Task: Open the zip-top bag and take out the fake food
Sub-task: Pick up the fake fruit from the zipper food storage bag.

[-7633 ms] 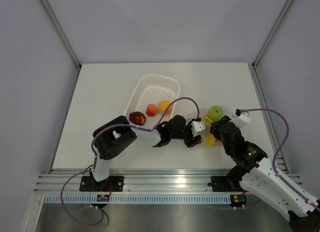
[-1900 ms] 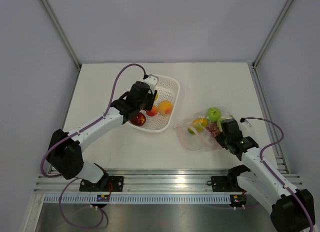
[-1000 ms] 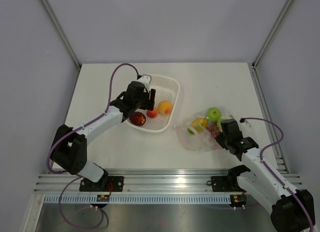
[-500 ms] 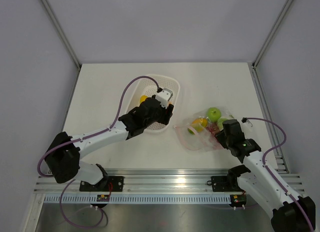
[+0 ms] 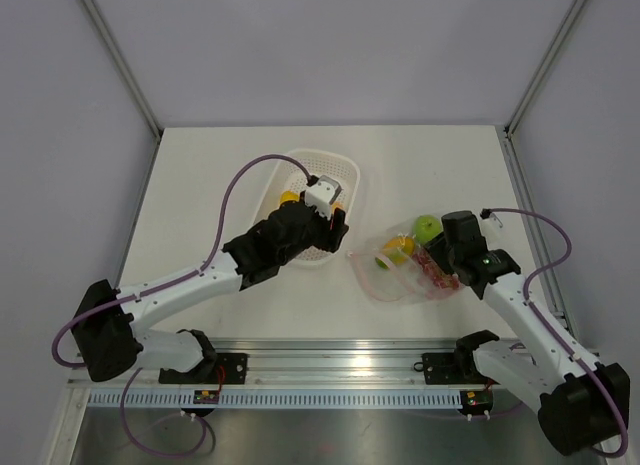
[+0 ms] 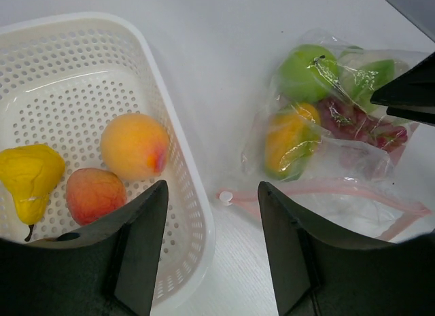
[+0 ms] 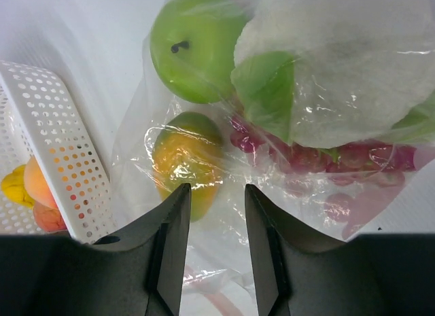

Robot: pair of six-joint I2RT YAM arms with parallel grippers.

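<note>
Two grippers are hovering over a white tabletop [image 5: 190,185]. The left gripper [image 6: 212,194] is hanging with its jaws spread and nothing between them, above the right-hand rim of a white perforated plastic basket [image 6: 182,180]. The right gripper [image 7: 216,190] is also keeping its jaws apart, pinching nothing, just over the clear crinkly zip-top plastic bag [image 6: 340,166].

That bag is lying on the table just to the right of the basket, apart from it. Its pinkish zip strip [image 6: 326,189] is showing along the lower edge in the left wrist view, with a small white slider tab [image 6: 225,197] at the strip's left end. Whether the zip is parted I cannot tell.

Several glossy plastic pieces of fake food [image 6: 289,143] are sitting inside the bag:
- a green apple [image 7: 194,44]
- an orange-yellow fruit with a green patch [image 7: 185,156]
- a dark red grape cluster [image 7: 319,160]
- a pale green-white leafy piece [image 7: 340,71]

Four more pieces are resting in the basket: a yellow pear [image 6: 28,179], an orange peach [image 6: 134,146], a reddish peach [image 6: 95,194] and a dark red fruit, mostly hidden by the left gripper.
</note>
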